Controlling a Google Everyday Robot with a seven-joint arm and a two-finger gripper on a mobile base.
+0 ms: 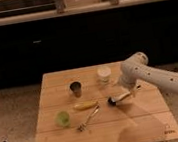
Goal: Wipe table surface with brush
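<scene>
brush (116,100) right of centre on the table surface (127,127), dark head down near the banana (86,105), handle running up to the gripper (128,94). the gripper isn't clamped on it. to wipe well: bristles flat, sweep over bare planks, clear of the fork (87,119).

The arm (157,77) was all smooth off-white shell, a fat tube with a rounded ball-like joint (135,64) at its upper end and a few tiny dark dots along its side. It narrowed at the wrist, where the jaws looked darker, low over the bench (141,125) right at the brush (116,99) handle.
</scene>
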